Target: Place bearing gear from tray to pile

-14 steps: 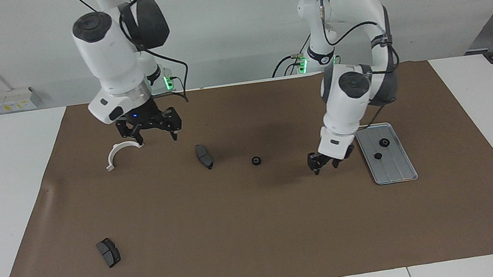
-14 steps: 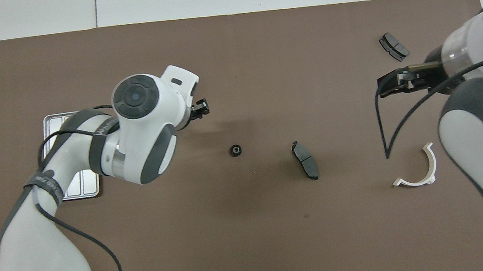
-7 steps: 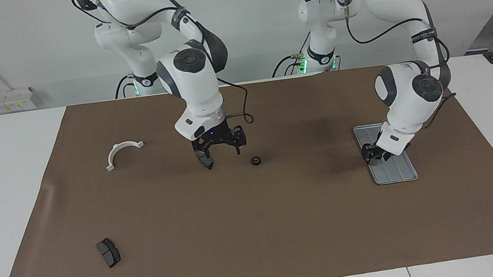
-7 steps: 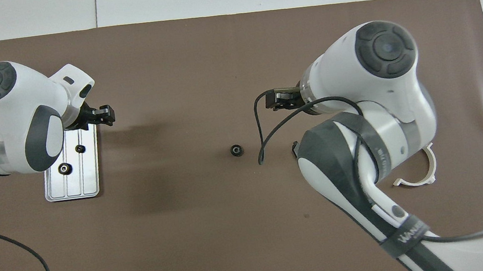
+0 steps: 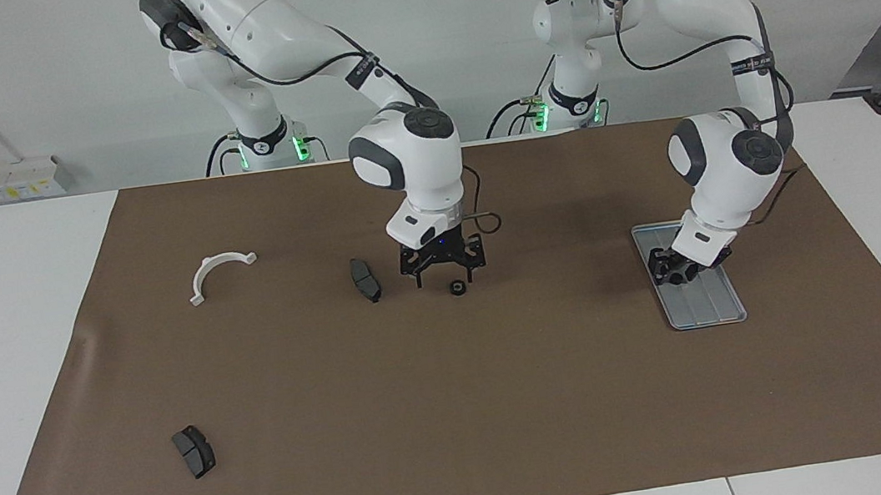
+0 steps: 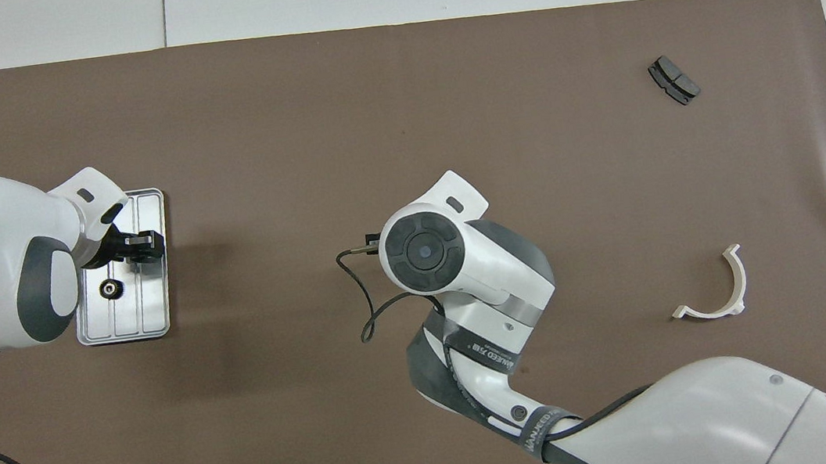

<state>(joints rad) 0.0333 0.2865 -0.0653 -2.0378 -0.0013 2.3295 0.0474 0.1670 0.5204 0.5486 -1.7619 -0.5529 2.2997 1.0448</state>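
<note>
Mid-frame in the facing view, noting the right claw [image 5: 444, 277] hanging spread wide and gripping nothing, low over a bearing gear [image 5: 458, 287] lying on the brown mat [image 5: 510, 407] near a brake pad [image 5: 365, 279]. Reading that gear as about to be picked up, hence the open stance.

Logging the rest of the pile as loosely scattered: white bracket [image 5: 218, 270] in the upper part of the frame toward the right arm's end, second brake pad [image 5: 194, 451] low in the frame near the mat's corner.

Finding the left claw [image 5: 674, 270] down over the tray [image 5: 704, 307], mid-height toward the left arm's end of the frame. Probably working at a gear beneath it. Finding it partly open, with nothing gripped yet, though not managing to tell whether it is closing.

Spotting a spare gear [image 6: 109, 289] in the overhead view, sitting uncovered in the tray's lower half.

Judging the pick from the tray to be the step in hand, with the tray's lengthwise ridges likely keeping gears from rolling off.
</note>
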